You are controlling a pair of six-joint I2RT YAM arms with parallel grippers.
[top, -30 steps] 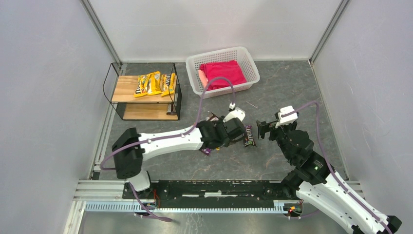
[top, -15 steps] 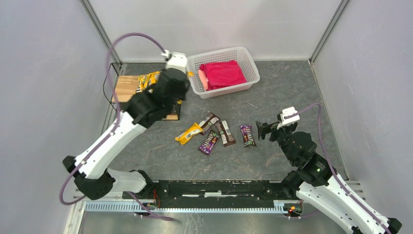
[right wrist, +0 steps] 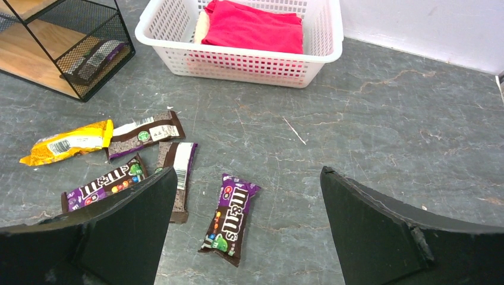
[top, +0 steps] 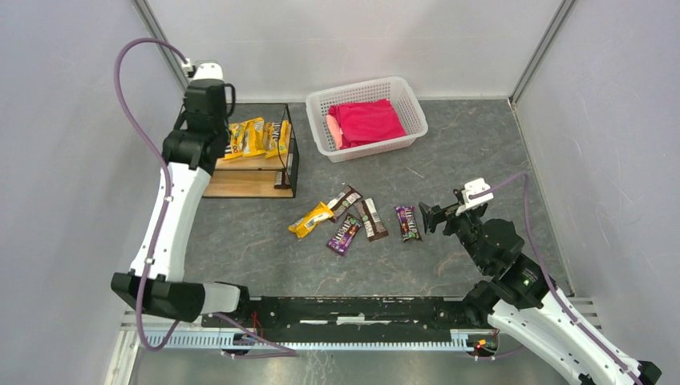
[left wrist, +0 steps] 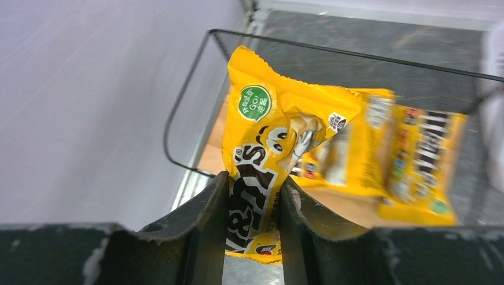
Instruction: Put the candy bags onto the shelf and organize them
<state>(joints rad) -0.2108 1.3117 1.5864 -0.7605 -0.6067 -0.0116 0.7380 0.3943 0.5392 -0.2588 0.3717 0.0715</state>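
The shelf (top: pixel 240 184) stands at the back left, with yellow candy bags (top: pixel 257 136) on its top board and a dark packet (top: pixel 281 178) on the lower board. My left gripper (left wrist: pixel 254 178) is above the shelf's top tier and is shut on a yellow candy bag (left wrist: pixel 267 130) that hangs over the wire frame (left wrist: pixel 196 89). Several bags lie on the floor: one yellow (top: pixel 311 219), two brown (top: pixel 345 198) and two purple (top: pixel 407 223). My right gripper (right wrist: pixel 248 172) is open and empty, well above the floor to the right of the purple bags (right wrist: pixel 230 217).
A white perforated basket (top: pixel 409 100) with a red cloth (top: pixel 365 122) stands at the back centre. Grey walls close in on the left and right. The shelf's left side sits near the left wall.
My left arm has swung from the floor pile up to the shelf, then further left over it, carrying the yellow bag. My right arm has barely moved.
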